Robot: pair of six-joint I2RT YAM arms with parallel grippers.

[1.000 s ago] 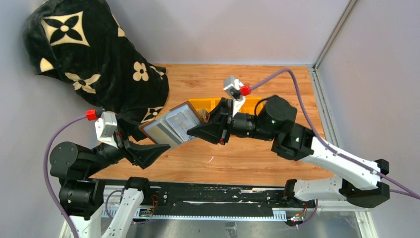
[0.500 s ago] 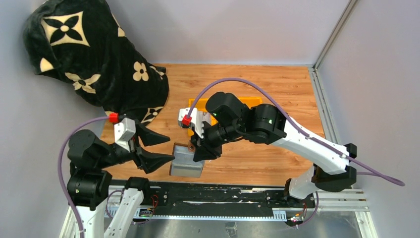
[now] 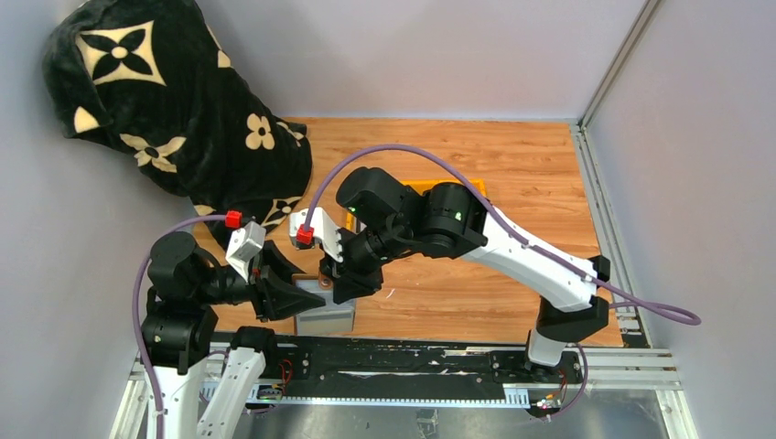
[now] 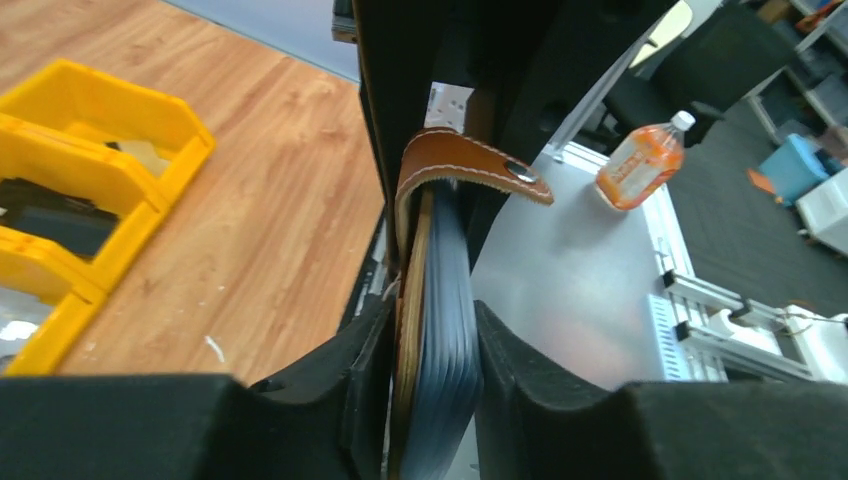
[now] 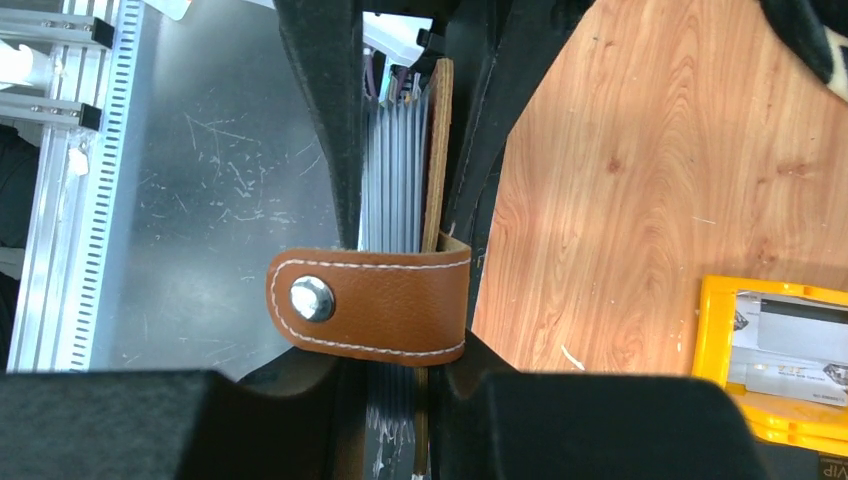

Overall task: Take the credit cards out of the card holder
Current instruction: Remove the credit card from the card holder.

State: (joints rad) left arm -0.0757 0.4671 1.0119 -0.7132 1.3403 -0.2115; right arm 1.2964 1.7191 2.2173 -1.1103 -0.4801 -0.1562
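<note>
Leather card holder [image 3: 327,312] is held in the air well above the near edge of the wooden table [image 3: 512,174] in the top view, its grey face toward the camera, caught between the left gripper [image 3: 307,302] and the right gripper [image 3: 352,283], which meet over it; a yellow tray [image 3: 416,186] shows partly behind the right arm, and a black flower-patterned cloth [image 3: 156,101] is heaped at the far left corner. The left wrist view has the holder edge-on, brown cover against the grey stack of cards, with the left gripper's two fingers [image 4: 515,370] pressed on its two faces, so this gripper is clamped on it; the brown snap tab [image 4: 460,165] curls over the holder's far end, where the other arm's dark fingers flank it. The right wrist view looks from the tab end: the tab lies across the holder, its metal snap [image 5: 312,298] showing, and the right gripper's fingers [image 5: 300,400] hug the holder on both sides, clamped on it; the yellow tray lies on the wood to the right
</note>
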